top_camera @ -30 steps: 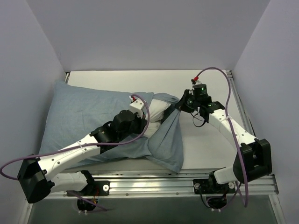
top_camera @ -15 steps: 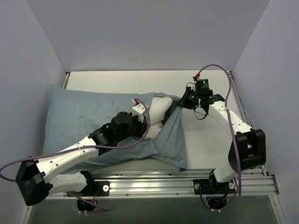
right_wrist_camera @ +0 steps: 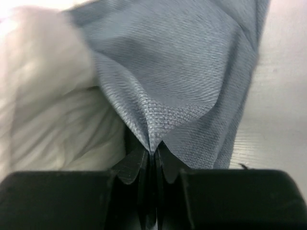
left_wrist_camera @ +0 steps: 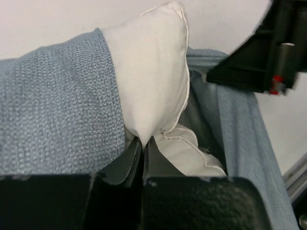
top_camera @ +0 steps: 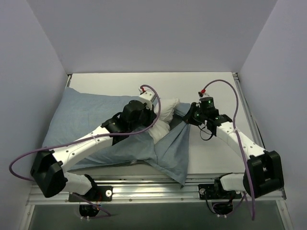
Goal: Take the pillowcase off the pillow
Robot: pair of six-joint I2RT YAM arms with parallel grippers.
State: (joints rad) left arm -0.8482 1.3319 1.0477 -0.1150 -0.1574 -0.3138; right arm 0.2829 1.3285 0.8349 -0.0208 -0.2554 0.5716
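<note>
The light blue-grey pillowcase (top_camera: 91, 120) covers most of the pillow on the table's left. The white pillow (top_camera: 166, 111) sticks out of the case's open right end. My left gripper (top_camera: 154, 122) is shut on a pinch of the white pillow (left_wrist_camera: 153, 81) at its corner. My right gripper (top_camera: 186, 116) is shut on the pillowcase's open edge (right_wrist_camera: 177, 81), just right of the pillow (right_wrist_camera: 43, 96). A loose flap of the case (top_camera: 173, 148) hangs toward the near edge.
The white table (top_camera: 216, 96) is walled at the back and both sides. A metal rail (top_camera: 158, 184) runs along the near edge. The right arm (left_wrist_camera: 268, 52) shows close in the left wrist view.
The left gripper has moved back and right with the pillow corner. The right gripper has moved slightly nearer with the case edge. More white pillow shows.
</note>
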